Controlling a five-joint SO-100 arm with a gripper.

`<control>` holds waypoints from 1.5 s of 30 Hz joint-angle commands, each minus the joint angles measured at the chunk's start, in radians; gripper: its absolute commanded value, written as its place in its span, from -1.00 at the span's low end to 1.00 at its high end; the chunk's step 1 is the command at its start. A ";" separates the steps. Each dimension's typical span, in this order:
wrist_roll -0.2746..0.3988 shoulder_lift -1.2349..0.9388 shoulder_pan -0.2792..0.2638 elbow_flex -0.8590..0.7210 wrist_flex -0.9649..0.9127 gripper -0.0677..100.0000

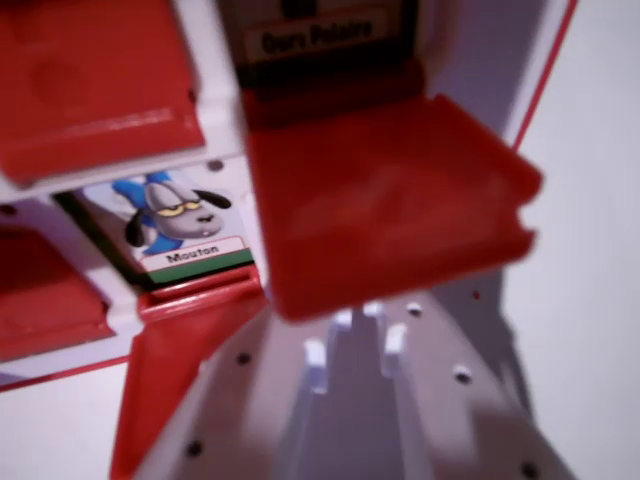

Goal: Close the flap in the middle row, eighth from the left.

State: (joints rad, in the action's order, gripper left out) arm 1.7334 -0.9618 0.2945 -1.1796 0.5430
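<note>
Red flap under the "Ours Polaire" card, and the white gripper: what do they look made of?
Red flap: seemingly moulded plastic, smooth with a soft sheen, with notched edges.
Gripper: probably white plastic, matte, possibly 3D-printed; blur hides any layer lines. Dark dots look like screw holes.

sheep card is showing a cartoon sheep, word "Mouton" | red flap is lying flat above it | another red flap is sitting left

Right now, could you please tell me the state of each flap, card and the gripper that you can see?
Big red flap: open, raised.
Ours Polaire card: uncovered, partly visible.
Mouton card: uncovered.
Mouton flap: open, folded down.
Top-left flap: covers its card.
Gripper: below the big flap; opening unclear.
</note>
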 commanded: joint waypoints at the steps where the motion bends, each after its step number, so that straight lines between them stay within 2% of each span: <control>1: -0.020 -0.034 -0.005 0.126 -0.035 -1.00; 11: -0.069 -0.035 -0.017 0.181 -0.055 -1.00; 23: -0.075 0.012 -0.017 0.176 -0.207 -1.00; 37: -0.086 0.106 -0.032 0.252 -0.252 -1.00; 45: -0.097 0.035 -0.034 0.187 -0.244 -1.00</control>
State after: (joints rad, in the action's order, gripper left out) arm 1.6475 -0.8345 0.2823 -1.0140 0.3191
